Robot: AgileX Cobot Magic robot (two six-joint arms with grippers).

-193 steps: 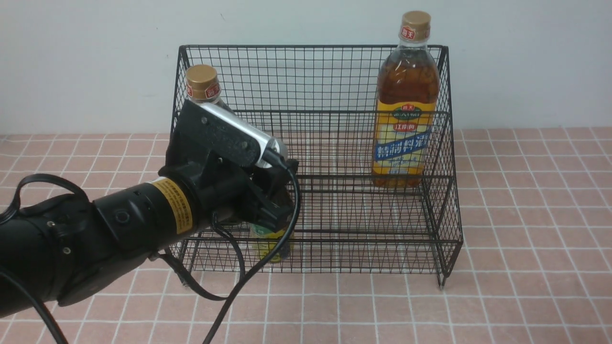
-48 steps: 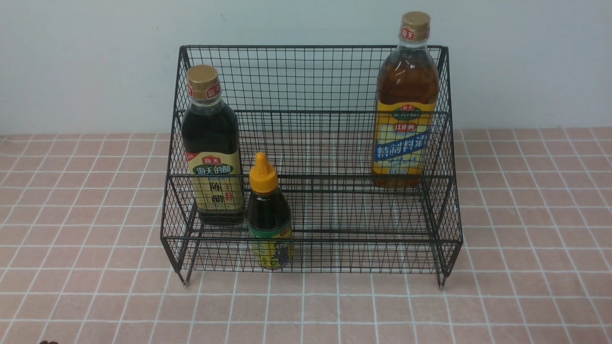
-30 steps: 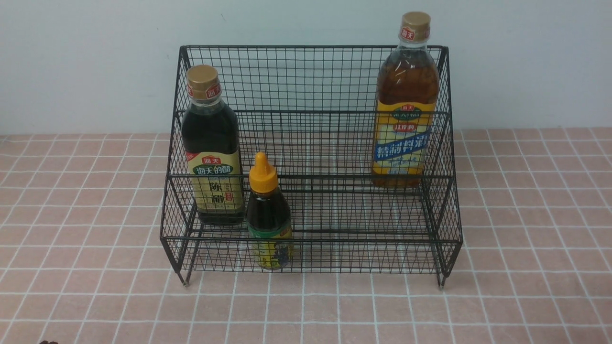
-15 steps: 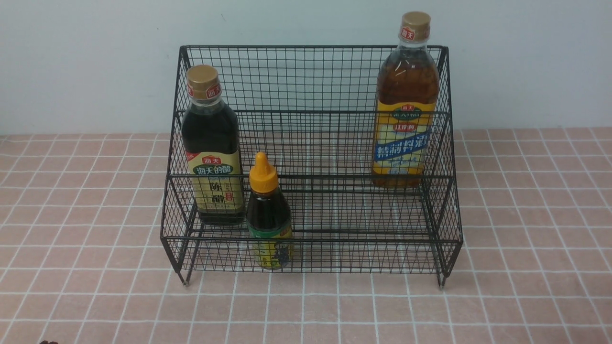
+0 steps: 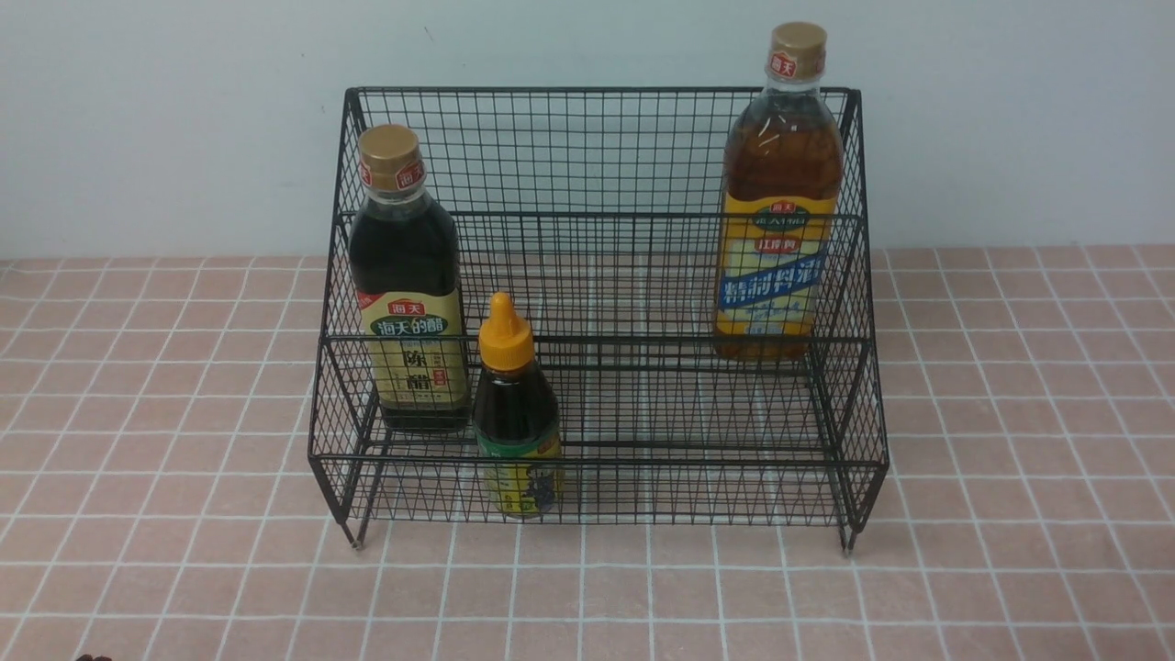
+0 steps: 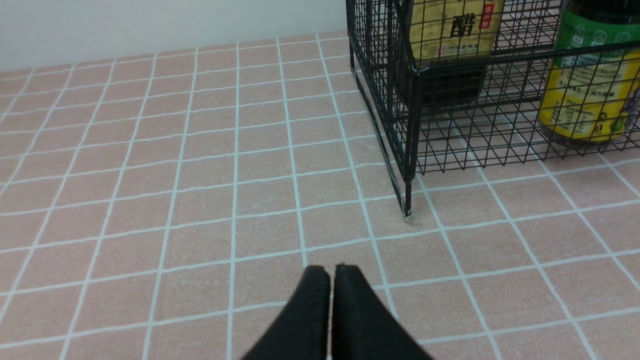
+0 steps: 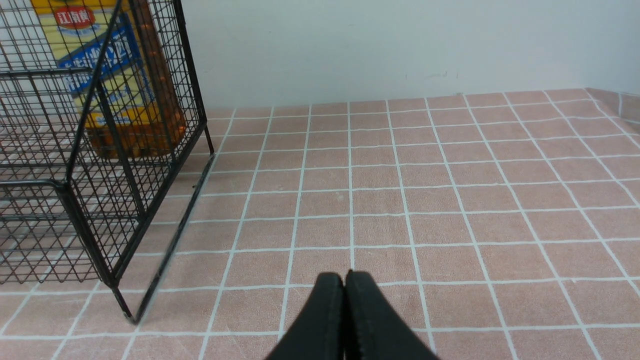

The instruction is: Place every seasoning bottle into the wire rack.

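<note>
The black wire rack [image 5: 597, 156] stands on the pink tiled table. The tall amber bottle [image 5: 778, 197] with a yellow-blue label stands on its upper tier at the right. On the left stands the dark bottle [image 5: 407, 285] with a beige label. The small dark bottle [image 5: 516, 413] with an orange nozzle is on the lower tier beside it. Neither arm shows in the front view. My left gripper [image 6: 331, 270] is shut and empty above the tiles, short of the rack's left front foot [image 6: 408, 212]. My right gripper [image 7: 344, 276] is shut and empty beside the rack's right side [image 7: 150, 145].
A pale wall [image 5: 587, 46] runs close behind the rack. Pink tiles [image 5: 1010, 413] with white grout lie on both sides and in front of the rack. The table's right edge turns up at a low tiled border [image 7: 615, 102].
None over the last second. Earlier, my left arm was at the rack's left side near the small bottle, and it has since drawn back out of the front view.
</note>
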